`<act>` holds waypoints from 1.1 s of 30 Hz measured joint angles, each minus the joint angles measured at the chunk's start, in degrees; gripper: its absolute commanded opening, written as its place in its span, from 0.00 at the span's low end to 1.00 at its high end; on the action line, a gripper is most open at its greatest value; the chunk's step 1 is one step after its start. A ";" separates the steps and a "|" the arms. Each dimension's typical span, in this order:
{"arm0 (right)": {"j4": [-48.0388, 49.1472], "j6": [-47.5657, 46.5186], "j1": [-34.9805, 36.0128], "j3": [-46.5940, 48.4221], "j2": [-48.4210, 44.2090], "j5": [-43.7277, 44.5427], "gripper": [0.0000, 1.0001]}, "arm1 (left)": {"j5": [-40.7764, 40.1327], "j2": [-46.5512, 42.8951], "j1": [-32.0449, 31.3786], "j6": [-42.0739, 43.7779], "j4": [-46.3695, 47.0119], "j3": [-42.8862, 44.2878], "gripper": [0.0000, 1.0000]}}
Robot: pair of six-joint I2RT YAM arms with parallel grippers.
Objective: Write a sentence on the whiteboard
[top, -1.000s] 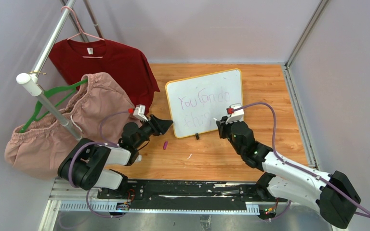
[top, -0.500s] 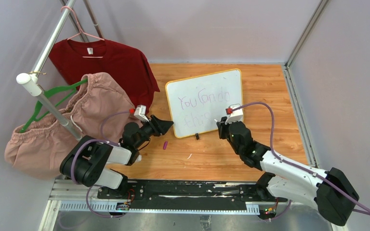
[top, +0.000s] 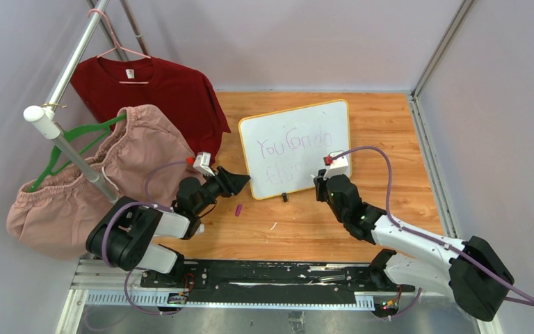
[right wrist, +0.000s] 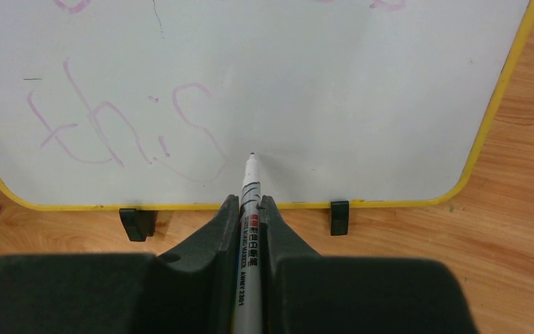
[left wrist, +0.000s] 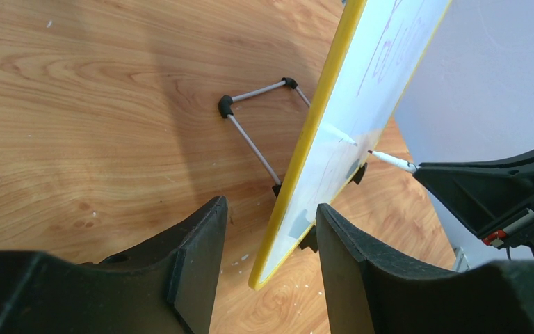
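Right gripper (top: 318, 179) has shifted slightly down along the whiteboard (top: 288, 124) since a second ago; left gripper (top: 242, 182) has not moved. The whiteboard stands tilted back on the table (top: 389, 132), mid-rear. Sentence (top: 293, 146) is in purple, two lines, "this" below. Right fingers are pressed on a marker (right wrist: 248, 236), its tip just off the board, right of the final "s". Left fingers are spread, the board's lower corner between them; contact unclear. A purple cap (top: 238, 209) lies near the left gripper.
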 measured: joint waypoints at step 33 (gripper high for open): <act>0.63 0.57 -1.57 0.00 2.49 0.24 0.00 | -0.02 0.00 0.00 0.07 0.00 -0.17 0.55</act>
